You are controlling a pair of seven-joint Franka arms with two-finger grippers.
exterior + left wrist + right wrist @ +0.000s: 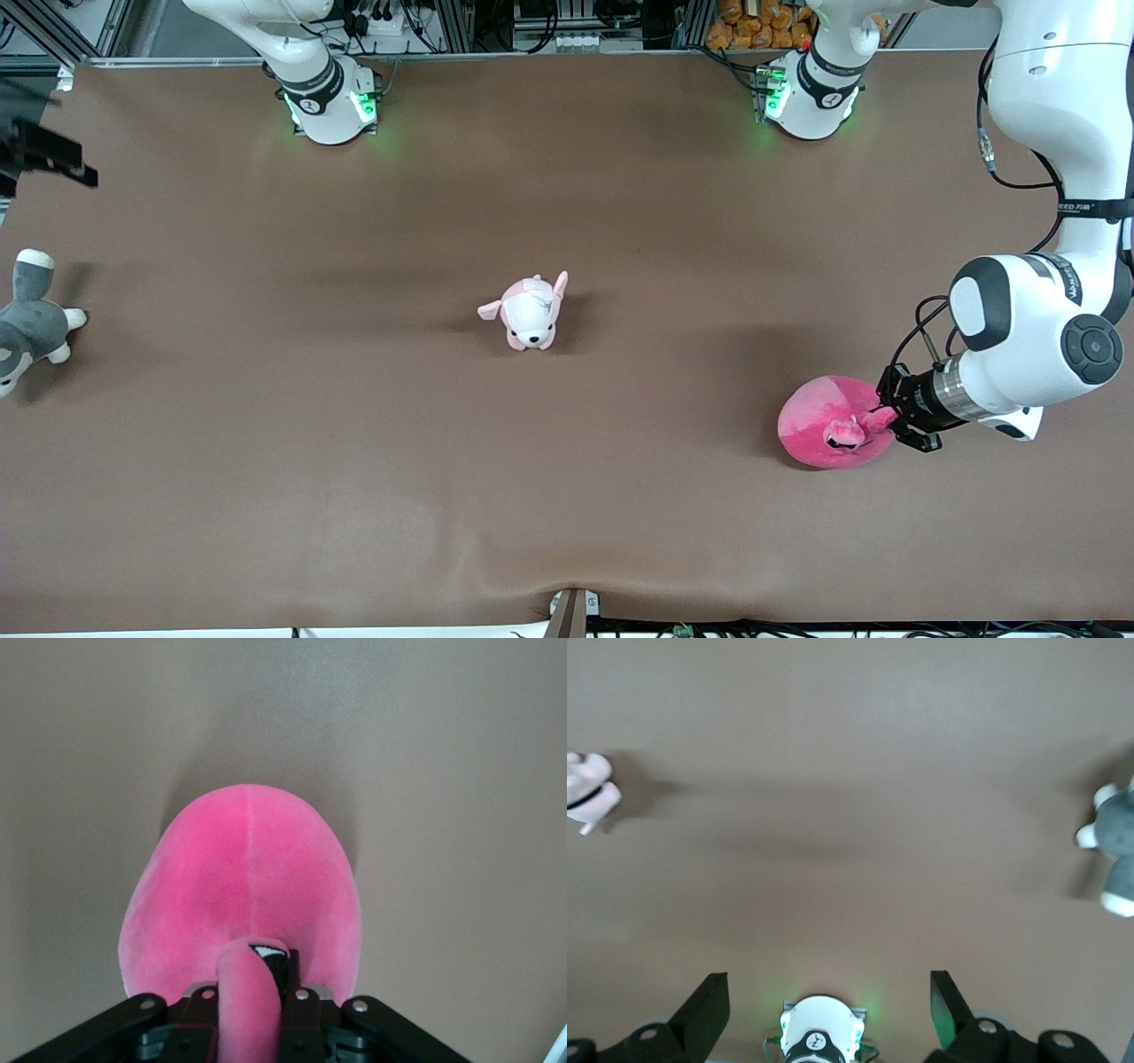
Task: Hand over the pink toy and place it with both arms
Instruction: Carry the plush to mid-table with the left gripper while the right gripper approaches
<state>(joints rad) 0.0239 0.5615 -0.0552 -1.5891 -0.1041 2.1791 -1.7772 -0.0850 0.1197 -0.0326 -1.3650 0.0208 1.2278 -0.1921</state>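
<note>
The brown table [354, 496] carries the pink toy [819, 416] at my left arm's end. It looks soft and light, so my left gripper [886, 418] clenches its small limb [248, 1001]. My right gripper [828, 992] waits released, high above its own base.

The grey-and-white plush animal [27, 323] is cut off by the front view's edge. The left hand [886, 416] covers part of the round hot-pink plush toy's [828, 421] small limb beside it.
</note>
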